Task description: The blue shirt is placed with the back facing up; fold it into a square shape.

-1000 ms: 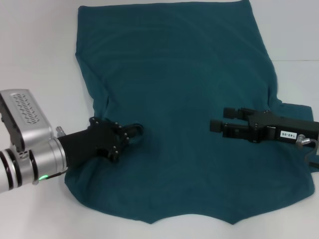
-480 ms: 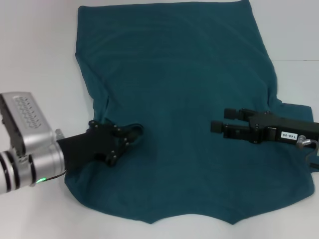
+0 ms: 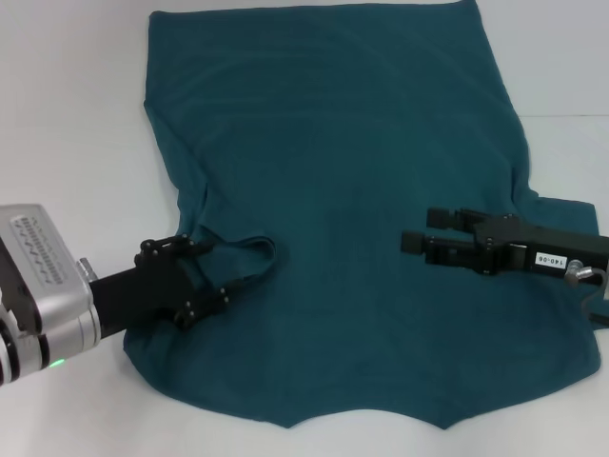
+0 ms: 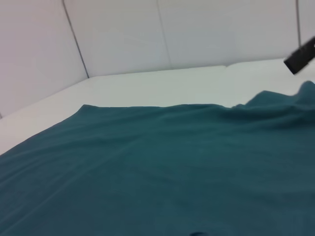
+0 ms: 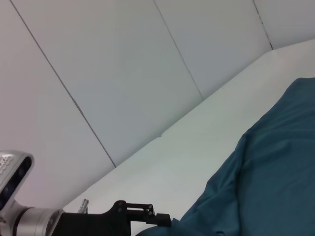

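The blue shirt (image 3: 343, 200) lies spread on the white table (image 3: 76, 114), its hem at the far side. At the shirt's near left edge my left gripper (image 3: 217, 270) stands open, one finger on each side of the sleeve's edge. Just ahead of its tips, a fold of the sleeve (image 3: 255, 249) is turned inward onto the body. Over the shirt's right side my right gripper (image 3: 417, 229) hangs open, pointing left, nothing between its fingers. The right wrist view shows the left gripper (image 5: 142, 214) at the shirt (image 5: 266, 182) edge. The left wrist view looks low across the shirt (image 4: 157, 162).
Bare white table (image 3: 561, 57) surrounds the shirt on the left, right and near sides. White wall panels (image 4: 197, 34) rise behind the table. The shirt's right sleeve (image 3: 571, 352) lies under the right arm.
My left gripper has drawn back to the left, off the folded sleeve, and its fingers have spread open. The sleeve fold stays where it was laid. The right arm has not moved.
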